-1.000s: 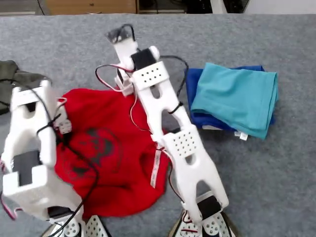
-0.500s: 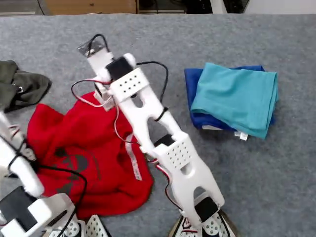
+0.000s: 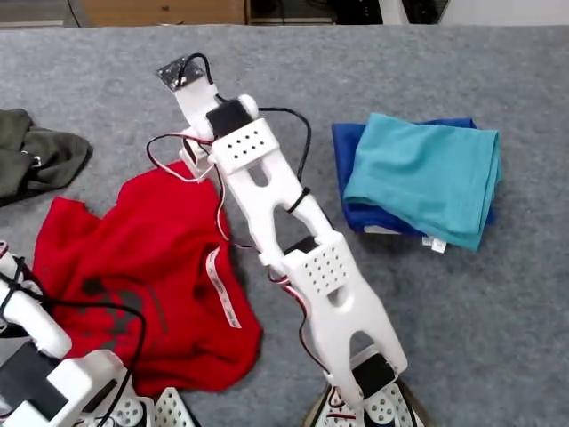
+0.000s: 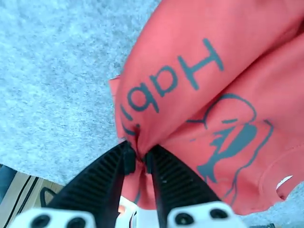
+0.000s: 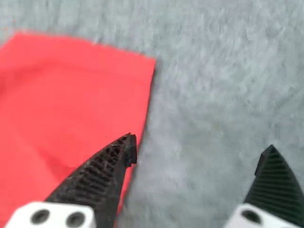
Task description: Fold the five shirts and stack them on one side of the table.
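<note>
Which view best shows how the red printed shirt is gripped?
The left wrist view: the left gripper is pinched shut on a fold of the red printed fabric shirt. The high view shows its overall spread; the right wrist view, one straight edge.

The red shirt (image 3: 151, 267) is a bright, even red, with a dark blue-grey print (image 4: 232, 142) of a figure and lettering and a white label strip (image 3: 220, 286). The worktop (image 3: 462, 320) around it is mottled grey. Beyond the white arm (image 3: 267, 182) from the red shirt, a plain teal shirt (image 3: 422, 173) lies on a plain royal-blue shirt (image 3: 348, 165). On the red shirt's other side lies a dark olive shirt (image 3: 36, 156). The left pincer (image 4: 137, 159) and the right pincer (image 5: 200, 148) are black and ribbed, on white bodies.
</note>
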Tool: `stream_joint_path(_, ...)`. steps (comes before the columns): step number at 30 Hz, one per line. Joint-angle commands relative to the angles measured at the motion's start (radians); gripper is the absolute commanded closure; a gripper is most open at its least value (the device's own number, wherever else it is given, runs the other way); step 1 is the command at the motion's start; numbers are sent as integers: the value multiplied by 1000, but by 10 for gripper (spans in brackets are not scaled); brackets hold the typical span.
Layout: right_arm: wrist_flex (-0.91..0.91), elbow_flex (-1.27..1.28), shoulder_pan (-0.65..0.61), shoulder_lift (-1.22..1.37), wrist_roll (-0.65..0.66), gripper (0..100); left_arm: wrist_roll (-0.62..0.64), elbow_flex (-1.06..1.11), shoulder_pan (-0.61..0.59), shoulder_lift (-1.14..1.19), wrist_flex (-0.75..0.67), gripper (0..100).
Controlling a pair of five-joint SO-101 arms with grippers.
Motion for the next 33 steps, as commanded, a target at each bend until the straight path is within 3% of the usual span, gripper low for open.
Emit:
stream_joint_path(1, -107, -2, -33, 22, -81, 615, -5, -66, 2, -35, 17, 981)
stream_joint_path(7, -273, -2, -59, 101, -180, 776, 60, -66, -48, -35, -8, 837)
stream_joint_path(9, -321, -2, -54, 122, -216, 817, 60, -66, -52, -35, -25, 833)
stream_joint_path(12, -348, -2, -53, 147, -264, 786, 60, -66, -51, -35, -28, 843)
stream_joint_path(16, -350, -2, -56, 166, -302, 670, 60, -63, -51, -35, -49, 843)
stream_joint_path(20, -362, -13, -51, 193, -302, 654, 60, -51, -52, -35, -84, 843)
stream_joint_path(22, -399, -33, -45, 211, -302, 687, 60, -51, -52, -35, -83, 843)
stream_joint_path(27, -468, -99, -30, 272, -302, 878, 58, -52, -52, -35, -83, 843)
stream_joint_path(33, -384, -137, -27, 285, -308, 892, 58, -60, -54, -35, -83, 843)
